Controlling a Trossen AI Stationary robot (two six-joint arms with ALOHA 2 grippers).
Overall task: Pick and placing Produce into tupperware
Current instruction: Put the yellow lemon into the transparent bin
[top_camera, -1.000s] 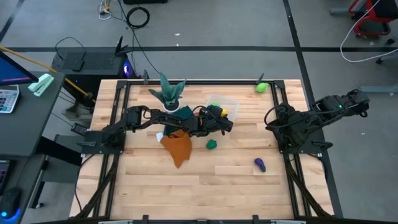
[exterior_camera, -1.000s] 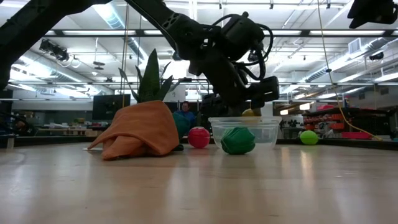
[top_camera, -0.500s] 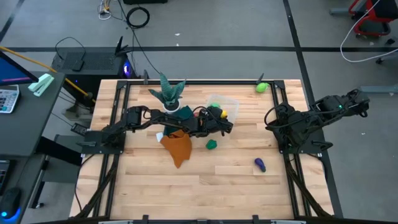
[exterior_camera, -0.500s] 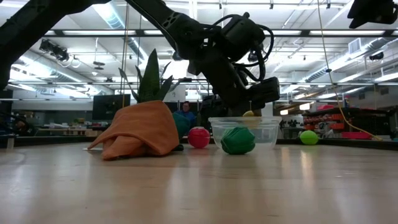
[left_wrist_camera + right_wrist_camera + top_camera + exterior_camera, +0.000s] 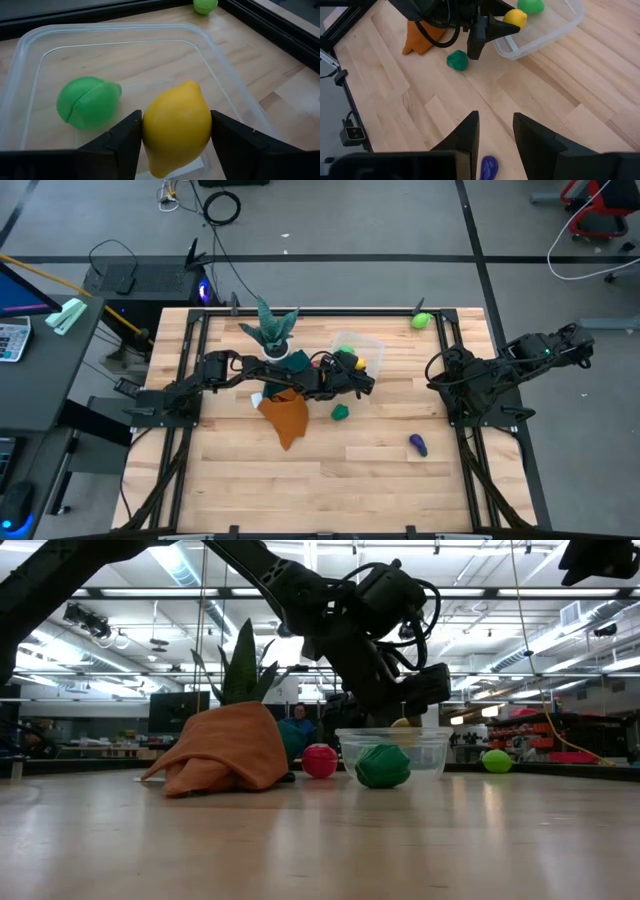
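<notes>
My left gripper (image 5: 352, 366) hangs over the clear tupperware (image 5: 364, 350) at the table's middle far side, shut on a yellow lemon (image 5: 176, 127). A light green fruit (image 5: 87, 102) lies on the tupperware's floor. On the table rest a dark green piece (image 5: 341, 412), a purple piece (image 5: 418, 444), a red piece (image 5: 320, 760) and a second light green piece (image 5: 420, 320) by the far edge. My right gripper (image 5: 495, 135) waits high at the table's right side, open with nothing between its fingers. My left gripper pinches the lemon by its two opposite sides (image 5: 148, 131) between the two fingers (image 5: 125, 137), about at its widest part. The fingers come slanting down from the table's left. The lemon is held low inside the tupperware, its top about level with the rim (image 5: 390, 732).
An orange cloth (image 5: 286, 415) lies heaped under the left arm. A teal spiky plant in a white pot (image 5: 272, 332) stands beside it at the far side. Black rails (image 5: 452, 340) run along the table's edges. Bare wood stretches along the near half.
</notes>
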